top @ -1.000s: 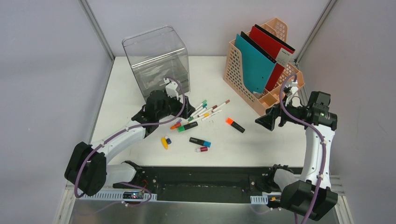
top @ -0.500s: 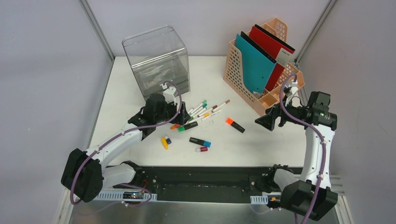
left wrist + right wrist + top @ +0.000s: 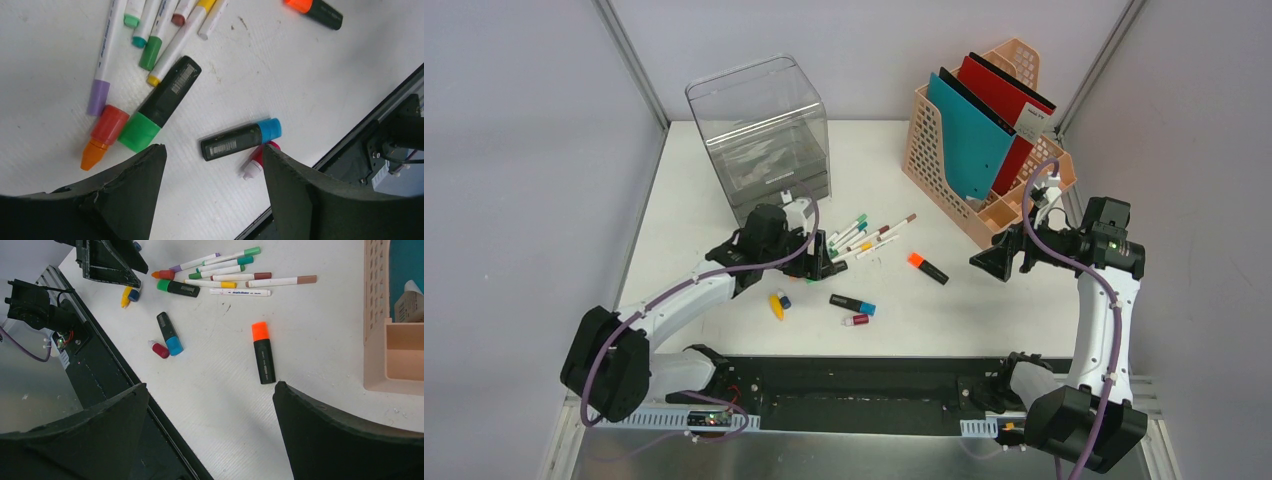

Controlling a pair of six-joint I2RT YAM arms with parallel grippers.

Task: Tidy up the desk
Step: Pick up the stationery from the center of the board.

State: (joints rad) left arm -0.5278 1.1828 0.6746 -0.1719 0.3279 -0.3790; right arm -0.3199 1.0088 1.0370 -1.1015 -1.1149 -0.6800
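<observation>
White counter [image 3: 984,300] spans cell between grey walls; loose pens and markers lie at centre, none sorted yet.
- Left fingers [image 3: 135,190]: drawn back from clear bin [image 3: 764,130] toward near rail within last second. Gap slightly narrower, still well apart, holding nothing. Poised over green-capped highlighter [image 3: 160,112] and blue-capped marker [image 3: 240,140].
- Meaning: probably lining up first pick; target uncertain.
- Right fingers [image 3: 325,440]: unmoved, spread wide, empty, beside file rack [image 3: 936,150].

On worktop [image 3: 684,200]: bin [image 3: 759,130] back-L, file rack [image 3: 931,150] back-R w/ folders [image 3: 969,130] in it. Pen cluster [image 3: 869,235] mid, in front of both. Left claw [image 3: 819,258] at cluster's L end. Highlighter [image 3: 927,267] apart, R of cluster; right claw [image 3: 989,262] R of that. Two markers [image 3: 852,303] nearer front rail.
</observation>
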